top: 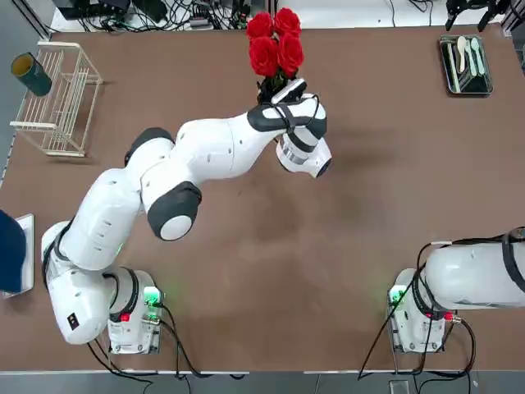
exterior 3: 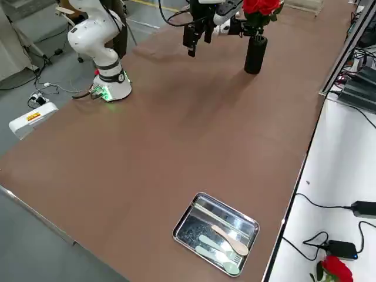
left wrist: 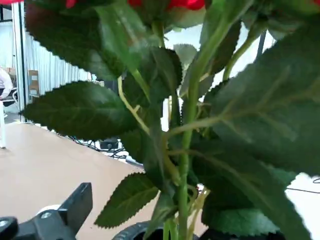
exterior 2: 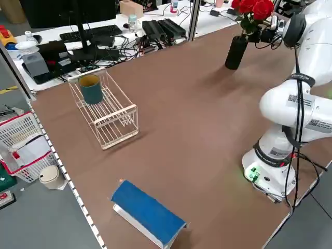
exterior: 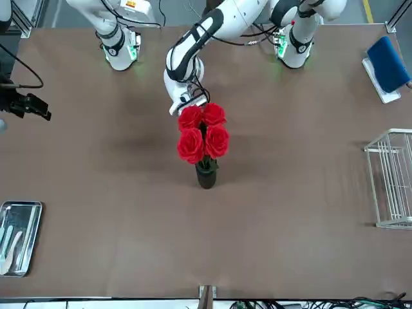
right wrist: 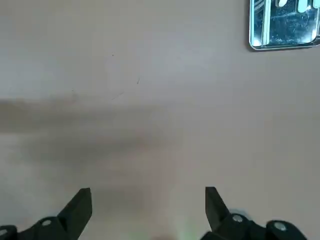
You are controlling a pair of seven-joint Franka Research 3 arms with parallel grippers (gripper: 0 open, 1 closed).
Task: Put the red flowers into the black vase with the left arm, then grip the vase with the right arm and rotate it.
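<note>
Now left tool (exterior 3: 242, 26) fully open round red flowers (exterior: 203, 133) stems, holding nthg

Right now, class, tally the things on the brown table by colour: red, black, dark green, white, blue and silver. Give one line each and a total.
Red rose blooms: 4
Slim matte black vase: 1
Dark green cup: 1
White wire basket: 1
Blue-topped box: 1
Silver metal tray: 1
Total: 9

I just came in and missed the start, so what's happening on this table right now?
The red flowers stand in the black vase mid-table. The left gripper is right beside the bunch with its fingers open, holding nothing. The right gripper is open too, parked over bare table near its base, so the vase hasn't been gripped yet.
</note>
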